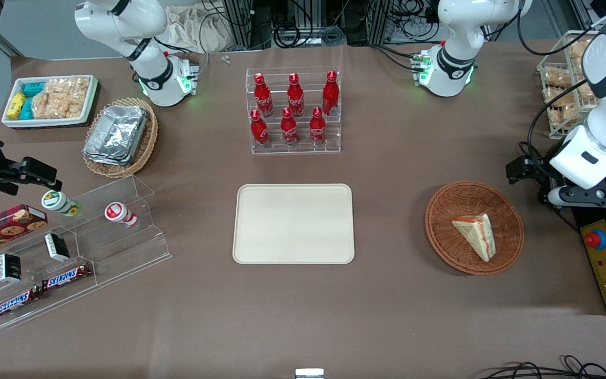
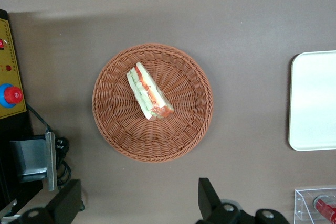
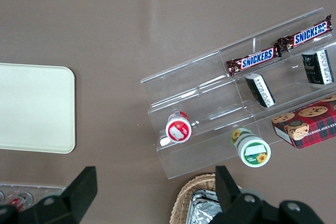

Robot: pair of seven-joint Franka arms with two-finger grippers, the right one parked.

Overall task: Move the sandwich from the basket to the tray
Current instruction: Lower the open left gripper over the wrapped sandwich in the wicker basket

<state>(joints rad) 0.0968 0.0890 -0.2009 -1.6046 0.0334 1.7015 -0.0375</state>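
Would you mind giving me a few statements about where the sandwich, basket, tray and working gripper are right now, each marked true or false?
1. The sandwich lies in the basket. True.
2. The tray already holds a sandwich. False: its surface is bare.
3. The gripper is shut on the sandwich. False: it is open, high above the table beside the basket, and holds nothing.
4. The basket and the tray stand apart on the table. True: brown tabletop shows between them.
5. The rack of red bottles stands nearer to the front camera than the tray. False: it stands farther from that camera than the tray.
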